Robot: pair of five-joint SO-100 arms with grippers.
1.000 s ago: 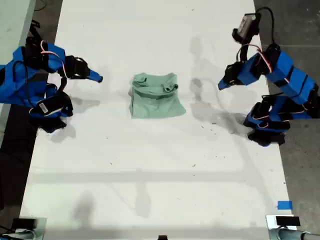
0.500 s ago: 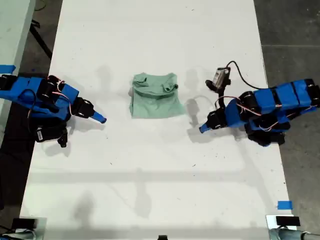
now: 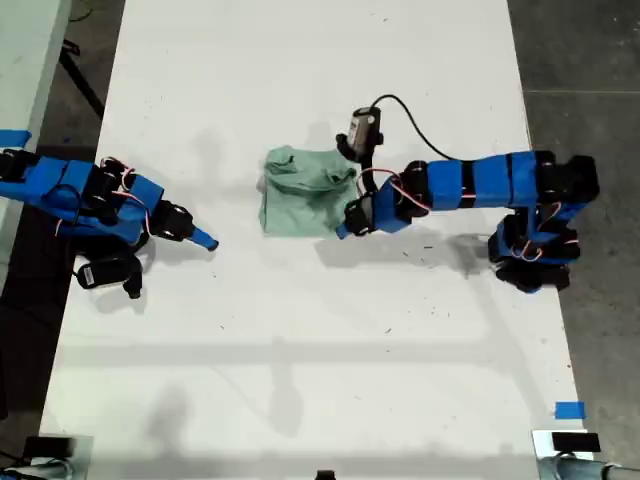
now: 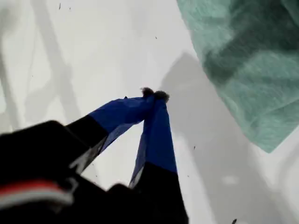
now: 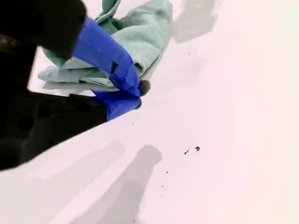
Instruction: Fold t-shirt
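- My first gripper (image 3: 205,240) is seen at the exterior view's left, jaws pressed together on nothing.
- The t-shirt (image 3: 305,195) is laid folded mid-table (image 3: 300,350).
- My second gripper (image 3: 343,230) is held against its edge, jaws closed.

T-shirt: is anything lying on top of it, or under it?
Nothing lies on the t-shirt; it rests folded on the white table. Whatever is beneath it or inside its folds is hidden.
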